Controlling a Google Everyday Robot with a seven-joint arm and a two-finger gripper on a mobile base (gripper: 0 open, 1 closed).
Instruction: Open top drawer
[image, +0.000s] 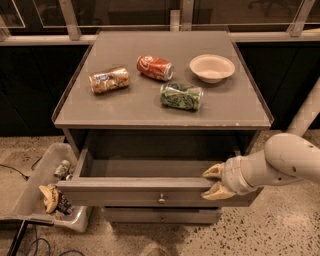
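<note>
Currently straddling top drawer (125, 190) near its front's right corner with gripper (214, 181); may well skew and jam through off-centre pull.

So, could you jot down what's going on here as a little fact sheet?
Top drawer: pulled out, grey inside showing
End effector: at the right end of the drawer front, by its upper edge
Cabinet top: red can, gold-brown can and green can lying on their sides; white bowl upright
Lower drawer: shut
Floor, left: plastic bin holding odds and ends
</note>
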